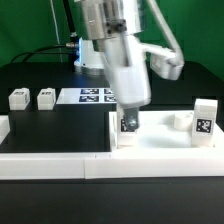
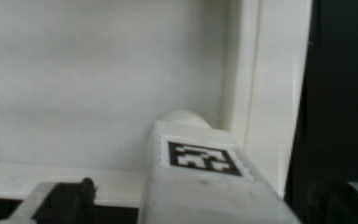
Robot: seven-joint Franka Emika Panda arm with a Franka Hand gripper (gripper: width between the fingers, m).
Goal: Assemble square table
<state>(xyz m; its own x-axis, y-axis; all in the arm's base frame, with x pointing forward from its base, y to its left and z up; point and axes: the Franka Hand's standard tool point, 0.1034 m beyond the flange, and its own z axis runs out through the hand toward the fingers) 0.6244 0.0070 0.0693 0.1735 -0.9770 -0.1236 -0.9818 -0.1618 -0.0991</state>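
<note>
The white square tabletop [image 1: 160,140] lies at the exterior view's right, and its raised rim [image 2: 247,70] also shows in the wrist view. A white tagged leg [image 1: 126,136] stands upright at the tabletop's near left corner. My gripper [image 1: 128,118] hangs straight over that leg. In the wrist view the leg [image 2: 202,160] rises between the two dark fingers [image 2: 66,200], with a gap on each side. The gripper [image 2: 211,208] is open and holds nothing. One more leg is at the tabletop's right side.
Two loose legs [image 1: 18,98] [image 1: 46,97] rest on the black table at the exterior view's left. The marker board [image 1: 92,95] lies behind the arm. Long white rails [image 1: 60,165] run along the front edge.
</note>
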